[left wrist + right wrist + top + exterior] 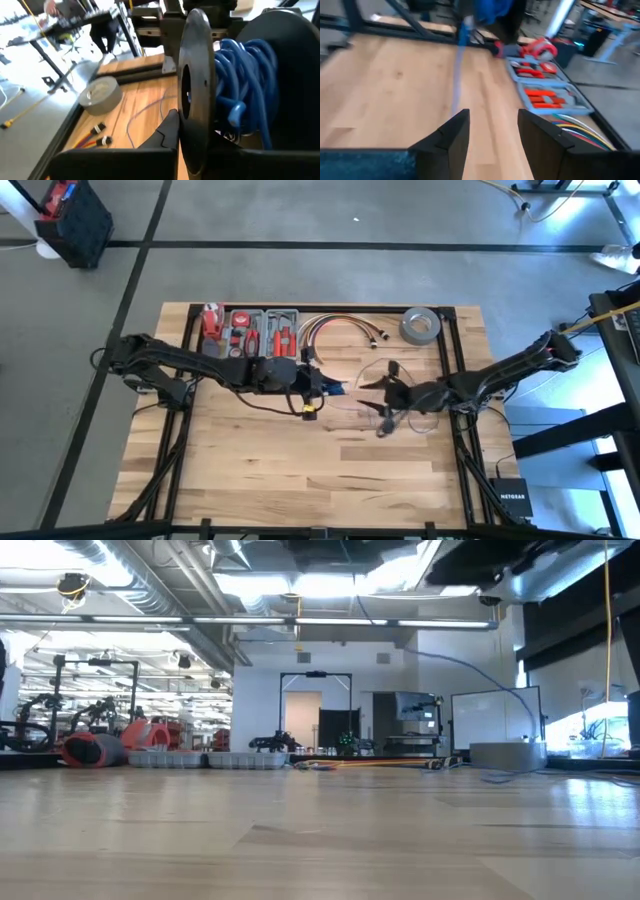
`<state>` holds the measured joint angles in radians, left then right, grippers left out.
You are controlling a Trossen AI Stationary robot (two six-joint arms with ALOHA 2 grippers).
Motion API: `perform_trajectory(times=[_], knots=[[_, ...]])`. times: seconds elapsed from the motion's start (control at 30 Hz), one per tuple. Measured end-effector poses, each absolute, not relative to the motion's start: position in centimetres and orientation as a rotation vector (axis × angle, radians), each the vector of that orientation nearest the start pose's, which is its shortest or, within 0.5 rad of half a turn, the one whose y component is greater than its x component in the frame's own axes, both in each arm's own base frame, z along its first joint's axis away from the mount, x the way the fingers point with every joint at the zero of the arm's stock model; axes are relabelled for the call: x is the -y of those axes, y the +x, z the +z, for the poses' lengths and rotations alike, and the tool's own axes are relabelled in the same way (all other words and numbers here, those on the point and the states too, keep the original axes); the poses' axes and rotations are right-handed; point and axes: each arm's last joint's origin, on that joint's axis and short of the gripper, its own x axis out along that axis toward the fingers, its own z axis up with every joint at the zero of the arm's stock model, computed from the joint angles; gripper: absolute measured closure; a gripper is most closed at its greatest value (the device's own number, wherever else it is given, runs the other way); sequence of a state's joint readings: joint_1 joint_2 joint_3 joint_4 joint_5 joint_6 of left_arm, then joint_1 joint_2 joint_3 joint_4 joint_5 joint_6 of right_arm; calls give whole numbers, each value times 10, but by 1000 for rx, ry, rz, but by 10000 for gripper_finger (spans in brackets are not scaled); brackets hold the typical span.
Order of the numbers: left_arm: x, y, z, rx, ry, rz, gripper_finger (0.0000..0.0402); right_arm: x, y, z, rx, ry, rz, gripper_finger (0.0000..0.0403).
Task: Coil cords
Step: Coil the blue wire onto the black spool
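Wooden surface (250, 470), viewed from above. Left hand (318, 385): positioned mid-surface near the tool tray (252, 332); a black spool (197, 85) wound with blue wire (245, 75) is seen just before its camera; its fingers are shut on it. Right hand (490, 132): held above mid-surface, fingers parted, nothing between them. A thin blue strand (457, 75) is stretched toward it. Tape roll (420, 326) and coloured cable bundle (340, 328) are lodged at the far edge.

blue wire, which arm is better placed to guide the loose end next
Right. Its open gripper faces the thin grey-blue wire stretched over the table, while the left gripper holds the black spool already wound with it.
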<state>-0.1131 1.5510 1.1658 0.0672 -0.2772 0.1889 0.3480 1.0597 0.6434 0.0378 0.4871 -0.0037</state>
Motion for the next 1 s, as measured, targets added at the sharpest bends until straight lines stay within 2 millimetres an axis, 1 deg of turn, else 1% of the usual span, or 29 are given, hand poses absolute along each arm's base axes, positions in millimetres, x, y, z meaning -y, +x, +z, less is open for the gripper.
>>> perform_trajectory(times=[0.07, 0.13, 0.2, 0.27, 0.43, 0.57, 0.7, 0.8, 1.0], knots=[[33, 352, 300, -297, 252, 133, 401, -69, 212, 258, -335, -146, -111, 232], [30, 351, 291, -299, 252, 140, 401, -72, 211, 257, -345, -142, -101, 232], [25, 351, 288, -297, 239, 157, 401, -71, 212, 251, -387, -152, -105, 232], [20, 351, 289, -296, 220, 176, 401, -70, 215, 241, -436, -162, -126, 232], [16, 351, 287, -312, 218, 189, 401, -55, 229, 213, -561, -186, -200, 233], [16, 351, 287, -313, 220, 184, 401, -47, 245, 198, -592, -131, -137, 233], [17, 351, 286, -325, 223, 180, 401, -43, 254, 185, -629, -112, -109, 233], [17, 351, 286, -325, 224, 180, 401, -43, 256, 182, -645, -114, -107, 233], [17, 351, 285, -333, 239, 177, 401, -45, 260, 188, -641, -119, -102, 233]])
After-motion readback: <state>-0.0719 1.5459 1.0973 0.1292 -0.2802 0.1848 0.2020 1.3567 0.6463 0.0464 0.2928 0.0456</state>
